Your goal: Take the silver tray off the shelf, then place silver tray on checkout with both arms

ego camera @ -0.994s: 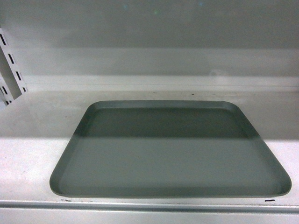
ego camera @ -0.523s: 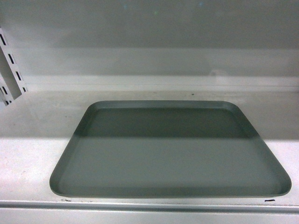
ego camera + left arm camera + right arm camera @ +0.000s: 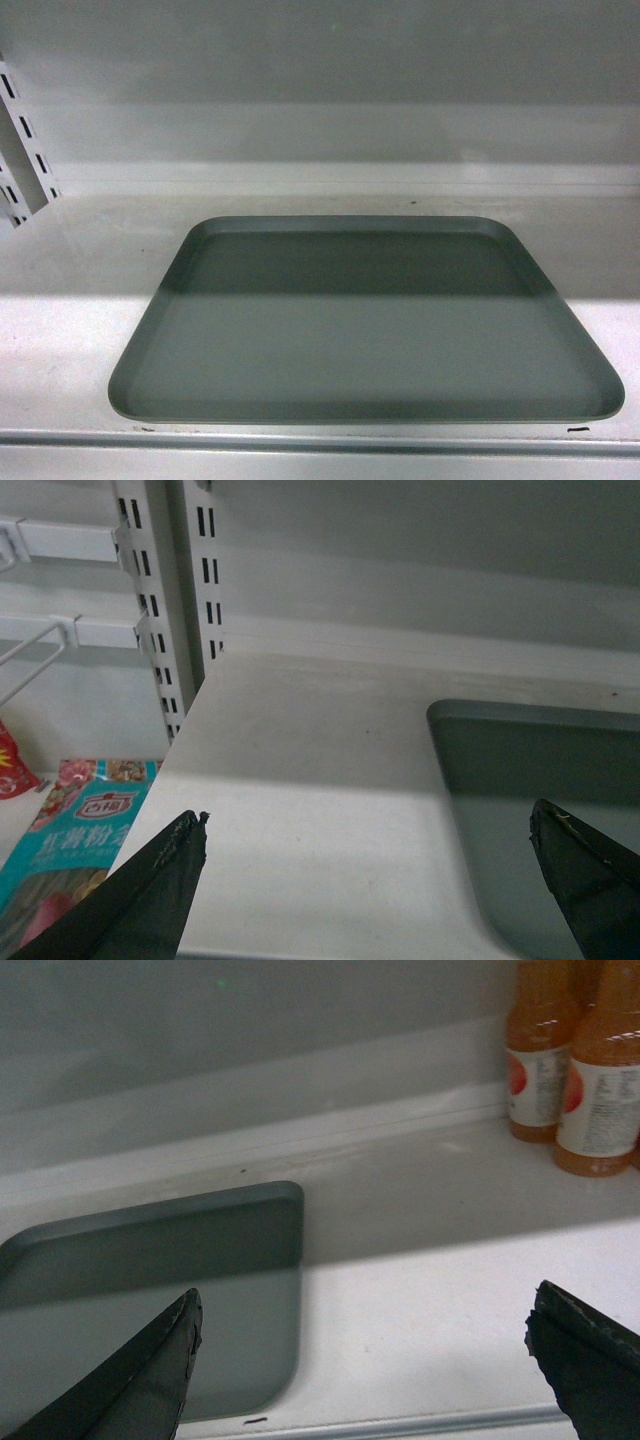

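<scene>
Nothing was seen to have moved across the head views: the large rectangular matte grey-silver metal tray (image 3: 365,325) lay in the same place as a second before, filling the lower centre of the frame, flat on the plain white metal shelf board (image 3: 70,330). Its near rim was set just behind the front lip of the shelf, and a band of shadow was cast across its far half. A slotted white upright (image 3: 25,140) was seen at the upper left of the head view, beside the pale grey-white back panel (image 3: 330,70).

In the left wrist view the left end effector (image 3: 370,835) was held released, its two black toothed fingers (image 3: 165,865) spread wide at the bottom corners of the frame. The tray's left edge was seen at the right of that frame, between the fingers but not touched by them. A teal and red food packet (image 3: 70,820) was visible at the lower left, on a lower level beside the shelf.

In the right wrist view the right end effector (image 3: 360,1325) was likewise released, its fingers far apart at the bottom corners. The tray's right end occupied the lower left of that frame, untouched. Orange drink bottles with white labels (image 3: 575,1070) stood at the upper right, well apart from the tray.
</scene>
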